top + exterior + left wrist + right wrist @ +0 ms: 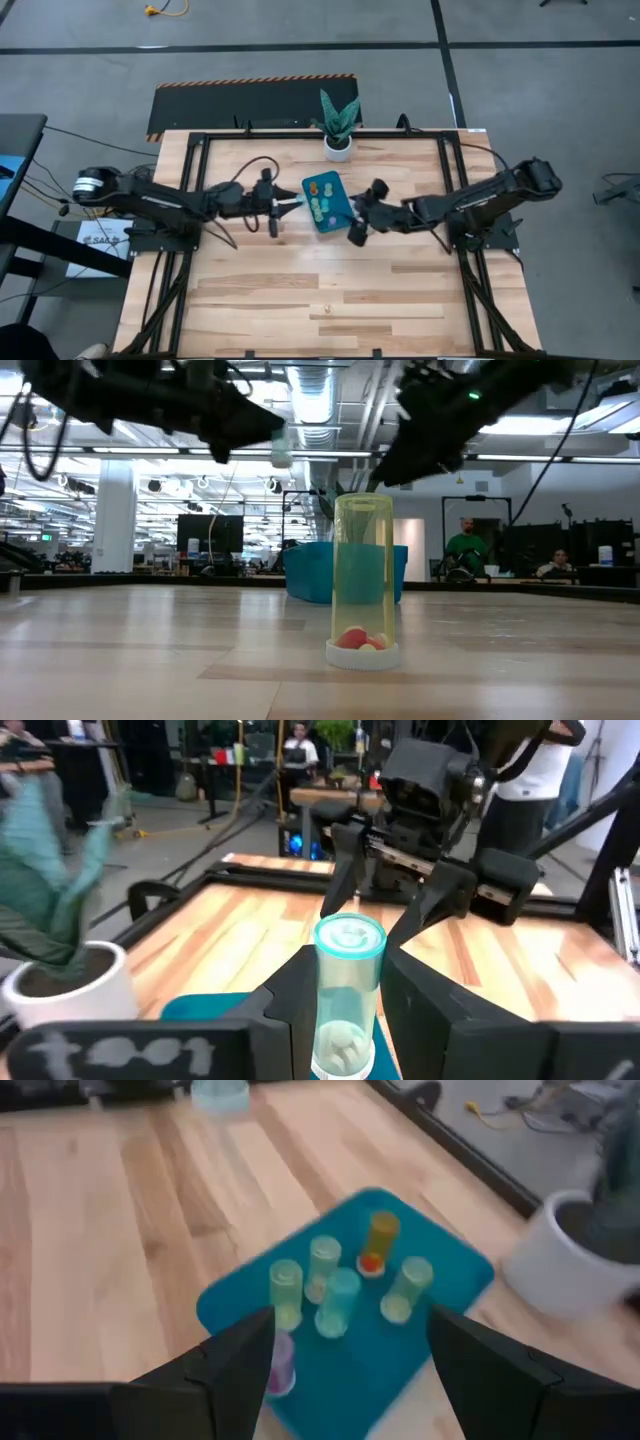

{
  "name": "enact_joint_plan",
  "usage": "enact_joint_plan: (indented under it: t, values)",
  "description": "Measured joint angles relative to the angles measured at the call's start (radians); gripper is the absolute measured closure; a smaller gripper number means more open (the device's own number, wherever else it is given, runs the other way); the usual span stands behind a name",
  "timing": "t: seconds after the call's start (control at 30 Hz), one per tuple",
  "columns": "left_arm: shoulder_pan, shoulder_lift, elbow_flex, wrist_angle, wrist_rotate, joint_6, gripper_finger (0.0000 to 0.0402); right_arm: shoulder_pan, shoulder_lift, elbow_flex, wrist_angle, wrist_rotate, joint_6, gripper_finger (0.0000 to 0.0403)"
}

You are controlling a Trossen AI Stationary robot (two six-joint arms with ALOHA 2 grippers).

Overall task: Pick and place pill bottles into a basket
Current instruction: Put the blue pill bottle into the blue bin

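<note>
The teal-blue basket (328, 222) sits mid-table and holds several small bottles, among them an orange one (380, 1238), green ones, a teal one (338, 1302) and a pink one (280, 1362). My left gripper (291, 205) is at the basket's left edge, shut on a pale teal bottle (347, 990) with white pills inside. My right gripper (350, 1320) is open and empty above the basket's right side (352, 220). A yellow bottle (362, 585) stands on its white cap near the table's front edge (322, 312). My left gripper pinches the pale teal bottle's clear body (345, 1020), above its cap (349, 938), between its two fingers. The fingers come about level from the table's left. The bottle is lifted clear of the table (282, 456).
A white plant pot (338, 148) with a green plant stands just behind the basket. A dark frame (200, 140) borders the table. People and desks show in the room beyond. Open wood lies left, right and front of the basket.
</note>
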Motion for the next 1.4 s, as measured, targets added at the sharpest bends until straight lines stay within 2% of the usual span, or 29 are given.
enact_joint_plan:
  t: [0.1,0.27,0.43,0.57,0.8,0.93,1.13,1.4]
  values:
    - [0.028,0.11,0.058,0.019,0.032,0.013,0.0316,0.042,-0.045,-0.081,0.054,0.058,0.094,0.0147]
    - [0.063,0.296,0.19,0.068,0.127,0.026,0.0315,0.129,-0.095,-0.165,0.046,0.161,0.225,0.0147]
    - [0.087,0.463,0.321,0.067,0.196,0.026,0.0315,0.226,-0.139,-0.229,-0.08,0.299,0.41,0.0147]
    - [0.103,0.55,0.388,0.069,0.202,0.012,0.0315,0.298,-0.163,-0.254,-0.162,0.347,0.574,0.0147]
    - [0.128,0.622,0.407,0.095,0.187,-0.054,0.0315,0.421,-0.166,-0.281,-0.297,0.351,0.82,0.0147]
    - [0.129,0.659,0.407,0.127,0.172,-0.084,0.0315,0.466,-0.164,-0.281,-0.351,0.385,0.904,0.0147]
    - [0.127,0.697,0.408,0.161,0.156,-0.121,0.0315,0.491,-0.164,-0.281,-0.361,0.422,0.917,0.0147]
    - [0.12,0.696,0.408,0.099,0.108,-0.104,0.0315,0.49,-0.164,-0.281,-0.367,0.45,0.916,0.0147]
